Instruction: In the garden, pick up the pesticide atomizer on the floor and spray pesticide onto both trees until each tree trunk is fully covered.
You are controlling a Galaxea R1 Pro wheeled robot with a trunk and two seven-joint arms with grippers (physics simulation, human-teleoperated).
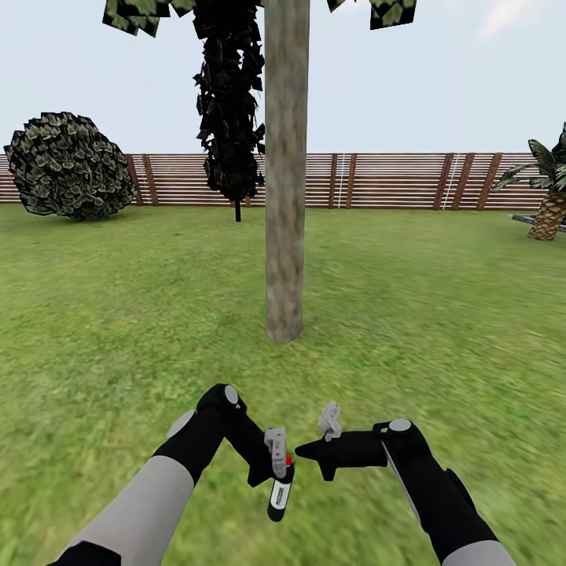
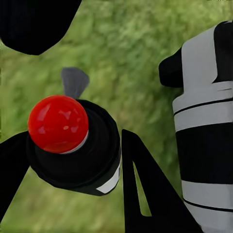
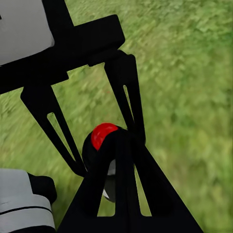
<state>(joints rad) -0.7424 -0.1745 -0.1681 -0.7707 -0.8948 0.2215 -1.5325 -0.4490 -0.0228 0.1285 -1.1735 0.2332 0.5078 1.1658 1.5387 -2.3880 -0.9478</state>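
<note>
A thick pale grey-brown tree trunk [image 1: 284, 196] rises from the lawn straight ahead, a short way beyond both hands. The pesticide atomizer [image 1: 281, 494], a small black body with a red top [image 2: 58, 124], hangs low in front of me. My left gripper [image 1: 271, 478] is shut on it, and one finger [image 2: 145, 194] presses its side. My right gripper [image 1: 304, 450] points at the atomizer [image 3: 99, 141] from the right, close beside it, with its fingers [image 3: 124, 194] shut together on nothing. No pesticide speckles are visible on the trunk.
A brown slatted fence [image 1: 393, 181] closes the lawn at the back. A round bush [image 1: 69, 165] sits at the far left. A dark thin-trunked tree [image 1: 230, 102] stands behind the trunk, and a palm-like plant [image 1: 550, 200] at the far right. Open grass lies around the trunk.
</note>
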